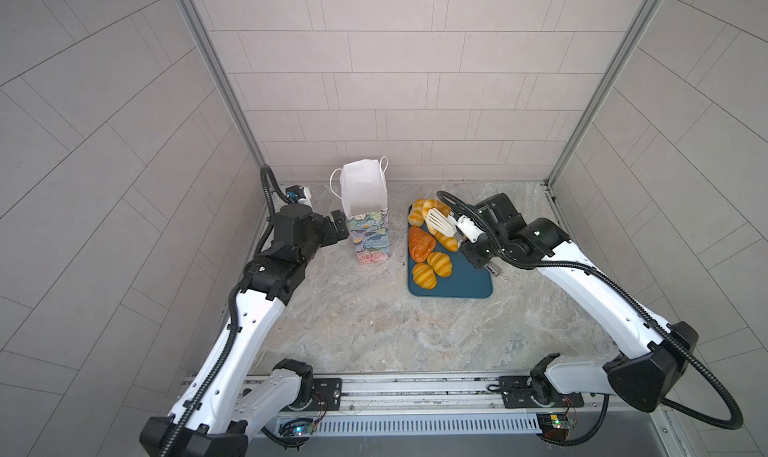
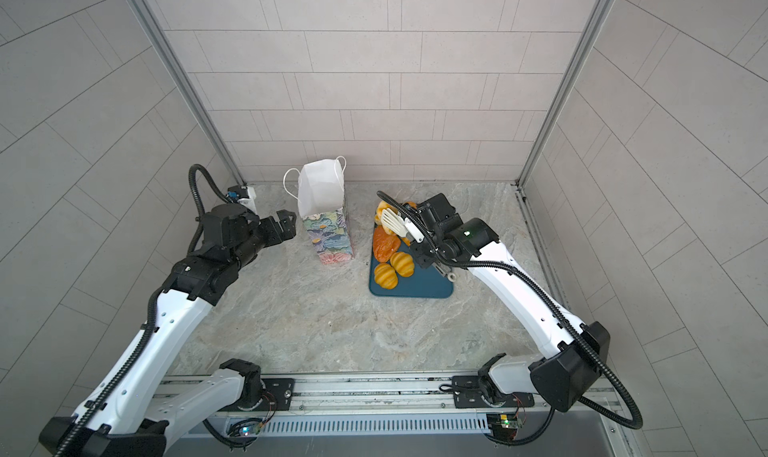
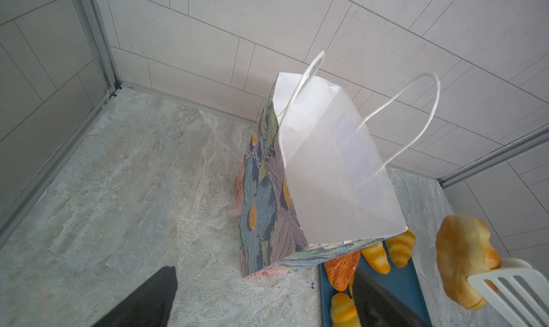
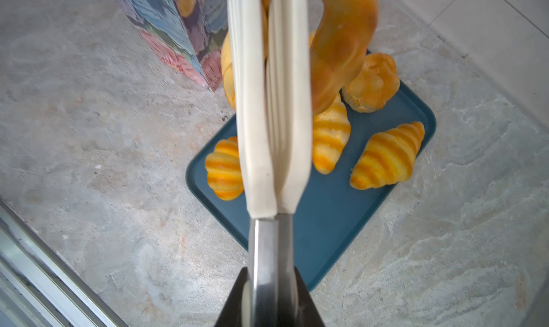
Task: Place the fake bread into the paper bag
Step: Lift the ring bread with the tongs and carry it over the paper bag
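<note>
Golden-orange and glossy, hanging clear of the teal tray (image 1: 465,286): carrying one piece of the fake bread (image 3: 463,257) in white slotted tongs (image 4: 252,117), with the right gripper (image 4: 269,292) squeezed narrow around the steel handles. Leaving several other pieces lying on the tray, among them a darker orange triangular one (image 1: 421,243) and striped croissants. Aiming, by judgement, for the paper bag (image 3: 326,177), standing upright on the marbled tabletop (image 1: 374,330) just beside the tray, mouth open and white lining showing. Waiting with the left gripper (image 2: 287,225) spread wide and empty, near the bag's printed wall on the side away from the tray, apparently not touching it. Risking, from here: losing the slick piece from the smooth blades, it being pinched seemingly near one end only; snagging a cord handle (image 3: 312,70) or the rim in crossing, and so tipping a tall, narrow, unsteadied bag; letting go before clearing the rim, and so dropping the piece onto the tabletop or back among the others.
</note>
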